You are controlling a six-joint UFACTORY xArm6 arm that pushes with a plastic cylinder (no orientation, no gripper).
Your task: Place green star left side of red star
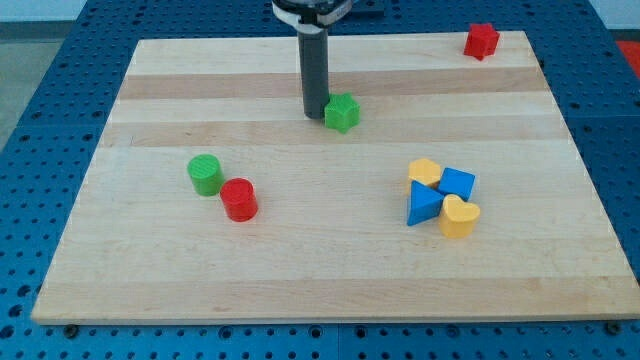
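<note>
You are looking at a green round block (205, 174) touching a red round block (239, 199) on the view's left, and two yellow blocks (459, 216) and two blue blocks (424, 204) bunching together on the view's right, all well apart from the stars. The red star (481, 40) is sitting near the bench's (300, 270) top right corner, with bare wood lying between it and the green star (342, 112). There is no claw to tell about, only a rod, and my tip (315, 115) is sitting just left of the green star, near the middle top.
</note>
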